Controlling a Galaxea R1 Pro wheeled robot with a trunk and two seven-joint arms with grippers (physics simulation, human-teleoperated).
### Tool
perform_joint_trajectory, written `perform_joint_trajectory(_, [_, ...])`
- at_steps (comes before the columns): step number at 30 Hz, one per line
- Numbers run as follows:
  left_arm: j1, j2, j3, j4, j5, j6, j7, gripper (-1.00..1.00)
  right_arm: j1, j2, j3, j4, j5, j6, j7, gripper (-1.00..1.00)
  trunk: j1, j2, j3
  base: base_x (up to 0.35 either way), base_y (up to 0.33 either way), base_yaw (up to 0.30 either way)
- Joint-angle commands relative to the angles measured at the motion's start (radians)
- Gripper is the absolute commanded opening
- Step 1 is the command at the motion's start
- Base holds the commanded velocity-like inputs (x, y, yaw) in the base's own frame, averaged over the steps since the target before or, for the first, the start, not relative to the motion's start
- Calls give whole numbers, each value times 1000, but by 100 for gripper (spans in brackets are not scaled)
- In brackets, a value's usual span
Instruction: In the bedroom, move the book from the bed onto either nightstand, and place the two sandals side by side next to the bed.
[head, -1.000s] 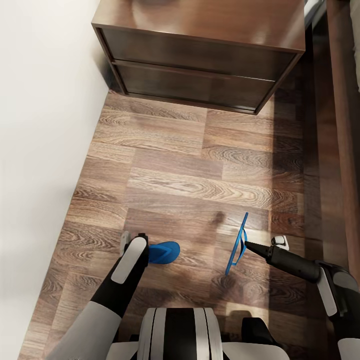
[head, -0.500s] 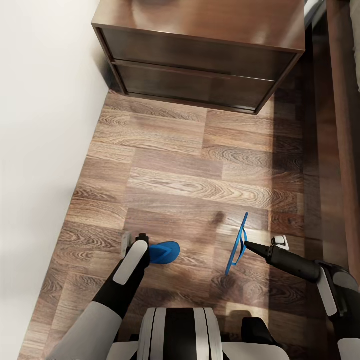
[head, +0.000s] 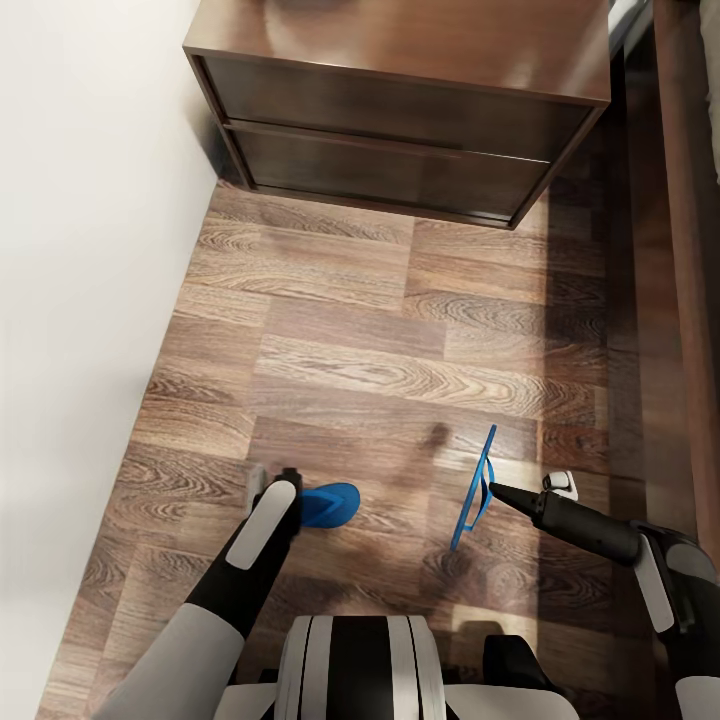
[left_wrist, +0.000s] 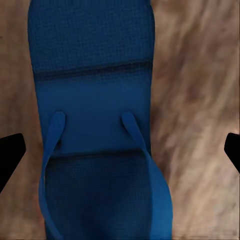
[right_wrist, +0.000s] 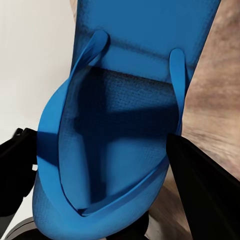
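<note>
One blue sandal (head: 332, 503) lies flat on the wood floor, straps up. My left gripper (head: 272, 479) hangs right over its near end. In the left wrist view that sandal (left_wrist: 95, 75) sits between the black fingertips (left_wrist: 10, 155), which stand wide apart and open. The other sandal (head: 476, 490) is off the floor, standing on edge, with my right gripper (head: 492, 489) shut on it. The right wrist view has this sandal (right_wrist: 125, 115) clamped between the dark fingers (right_wrist: 200, 180). The nightstand (head: 400, 110) stands ahead against the wall. The bed (head: 690, 250) shows its dark frame at the right. The book is out of view.
A white wall (head: 90, 250) runs along the left, close to my left arm. Bare plank floor (head: 380, 330) lies between the sandals and the nightstand. My own base (head: 355, 665) fills the bottom of the head view.
My left arm has shifted very slightly over the floor sandal. The right arm and its sandal have stayed still.
</note>
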Motion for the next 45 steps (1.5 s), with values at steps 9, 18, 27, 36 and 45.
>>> perform_joint_trajectory(9, [0, 0, -5, -28, 67, 8, 7, 100, 0, 0, 0, 0, -3, 7, 1, -100, 0, 0, 0, 0, 0, 0])
perform_joint_trajectory(18, [0, 0, -48, -36, 69, 9, 7, 100, 0, 0, 0, 0, -3, 7, 1, -100, 0, 0, 0, 0, 0, 0])
perform_joint_trajectory(27, [0, 0, -63, -36, 69, 9, 5, 100, 0, 0, 0, 0, -3, 7, 2, -100, 0, 0, 0, 0, 0, 0])
perform_joint_trajectory(36, [0, 0, -64, -33, 70, 7, 3, 100, 0, 0, 0, 0, -3, 7, 2, -100, 0, 0, 0, 0, 0, 0])
perform_joint_trajectory(45, [0, 0, -64, -4, 68, 3, 1, 100, 0, 0, 0, 0, -3, 7, 2, -100, 0, 0, 0, 0, 0, 0])
